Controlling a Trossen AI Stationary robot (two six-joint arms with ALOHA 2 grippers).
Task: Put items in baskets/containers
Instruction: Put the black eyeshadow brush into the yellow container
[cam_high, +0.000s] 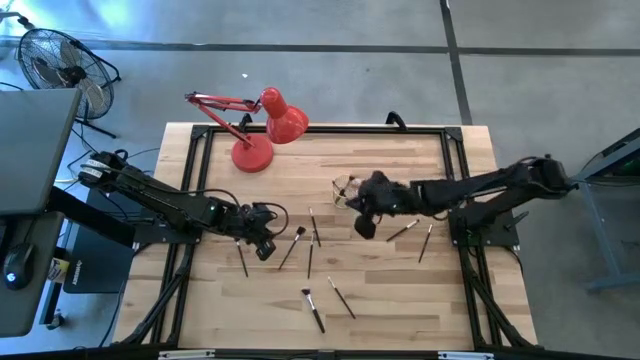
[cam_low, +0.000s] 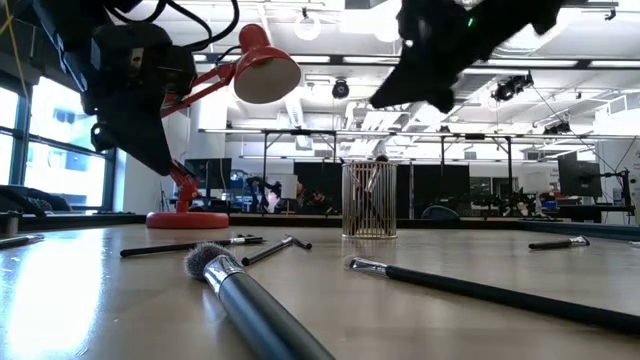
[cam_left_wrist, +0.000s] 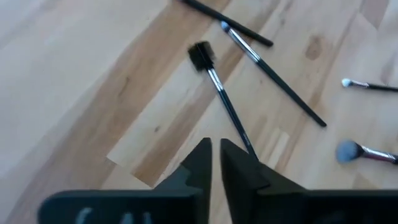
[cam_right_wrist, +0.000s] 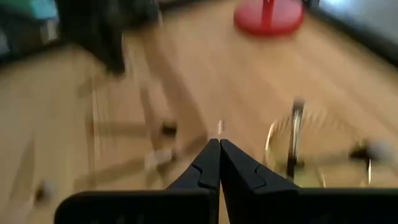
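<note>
The glass cup (cam_high: 347, 190) stands in front of the red lamp (cam_high: 262, 130) with one brush inside (perhaps more). Just beside the cup, the right gripper (cam_high: 363, 226) hovers pinched shut, empty. The left gripper (cam_left_wrist: 216, 163), farther from it, stands narrowly parted above scattered brushes (cam_high: 318, 228), probably lining up a pick. No writing is legible.

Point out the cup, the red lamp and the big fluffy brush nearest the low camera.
cup (cam_low: 369, 200): low view, middle of its clear wall.
lamp (cam_high: 251, 156): high view, centre of its round base.
fluffy brush (cam_low: 208, 262): low view, on the bristle tuft.
</note>
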